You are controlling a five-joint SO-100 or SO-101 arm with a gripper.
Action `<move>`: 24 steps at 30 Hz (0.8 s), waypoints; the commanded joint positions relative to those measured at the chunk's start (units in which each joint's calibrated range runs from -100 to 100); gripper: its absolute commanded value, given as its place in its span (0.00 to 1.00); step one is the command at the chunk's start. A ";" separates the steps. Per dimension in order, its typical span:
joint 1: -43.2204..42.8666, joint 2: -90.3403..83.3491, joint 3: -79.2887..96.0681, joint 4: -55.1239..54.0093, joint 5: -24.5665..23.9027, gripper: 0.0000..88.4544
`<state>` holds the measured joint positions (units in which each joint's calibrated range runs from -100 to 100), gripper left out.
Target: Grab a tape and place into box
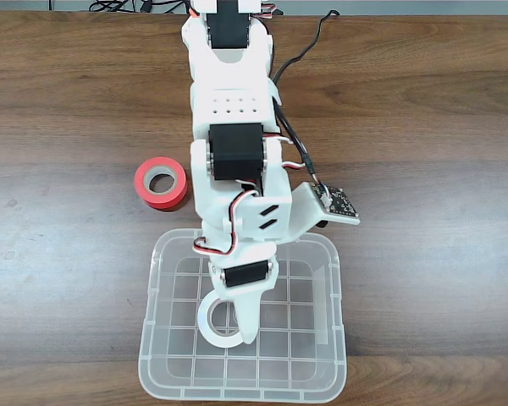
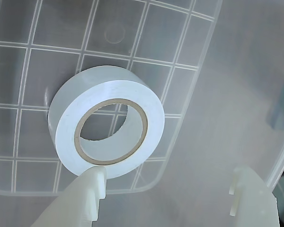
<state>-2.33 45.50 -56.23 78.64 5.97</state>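
We read the release step — end effector [image 2: 168, 196] partly open, tape [image 2: 106, 120] inside the box [image 1: 152, 355] — next, lift clear.

So the tape [image 1: 213, 326] is a small all-white roll with a round hole through the middle, and in the wrist view [image 2: 106, 127] you can see a thin tan ring lining that hole. It's lying flat inside the box, hole facing up, with the grid lines showing right through the centre. In the fixed view it sits a bit left of the middle of the box floor, towards the near side.

The box [image 1: 152, 355] is a big clear plastic bin, rectangular with rounded corners, with a grid pattern moulded into its bottom [image 2: 52, 61]. It sits on the wooden table at the bottom centre of the fixed view, open side up.
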 commanded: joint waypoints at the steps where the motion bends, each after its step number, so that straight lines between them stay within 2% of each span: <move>1: 1.01 -3.99 -4.70 0.72 -0.28 0.29; 8: 0.28 -9.54 -4.70 5.86 -1.28 0.29; 16: 0.13 -22.65 -4.70 17.85 -4.55 0.05; 24: -1.77 -38.50 -2.07 21.36 -4.97 0.03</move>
<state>-2.78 22.31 -56.32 98.39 1.07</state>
